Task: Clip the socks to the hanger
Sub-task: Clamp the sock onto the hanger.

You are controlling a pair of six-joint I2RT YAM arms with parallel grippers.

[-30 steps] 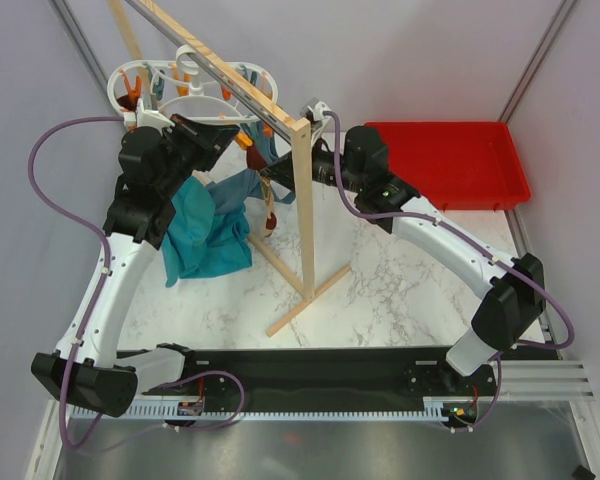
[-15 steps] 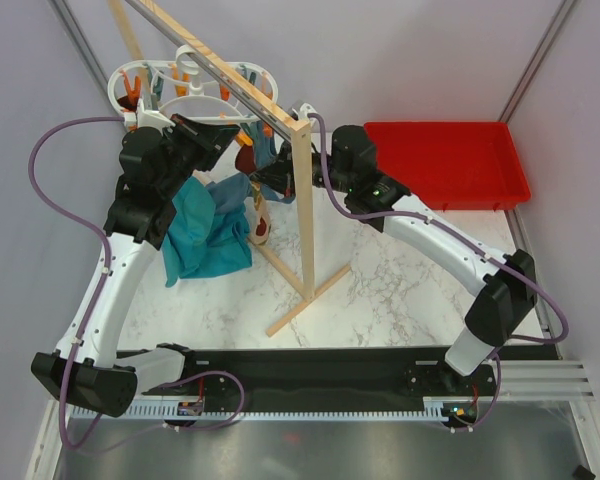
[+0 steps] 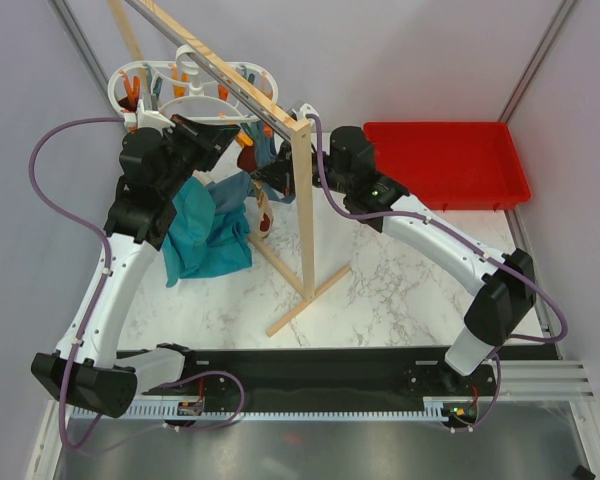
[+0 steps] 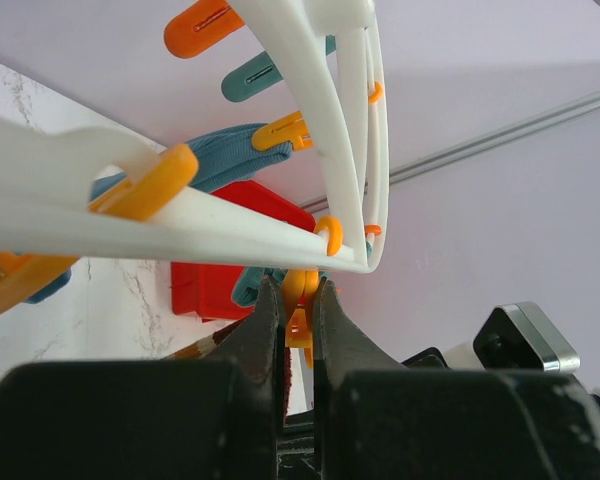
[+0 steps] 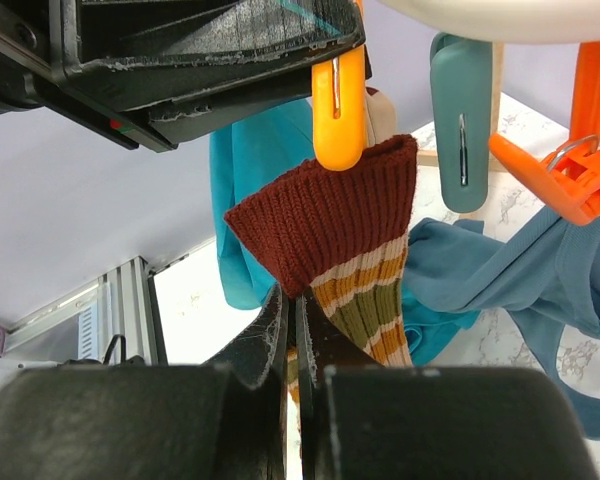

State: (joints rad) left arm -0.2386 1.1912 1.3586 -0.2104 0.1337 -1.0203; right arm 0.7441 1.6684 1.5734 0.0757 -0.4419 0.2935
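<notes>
overhead view of a white marble table (image 3: 390, 290). a wooden rack (image 3: 302, 200) ran from eleven o'clock toward the centre, where its post stood. a white ring hanger (image 3: 180, 85) with coloured clips hung by the rail at eleven o'clock. the left gripper (image 3: 230, 133), jaws closed, met the hanger's near rim at an orange clip (image 3: 245, 140). the right gripper (image 3: 265, 183), reaching in from two o'clock, was pinched on a striped sock (image 3: 264, 215) dangling just left of the post. a teal cloth (image 3: 205, 240) lay heaped at nine o'clock beside the left arm. a red tray (image 3: 450, 165) sat at two o'clock.
</notes>
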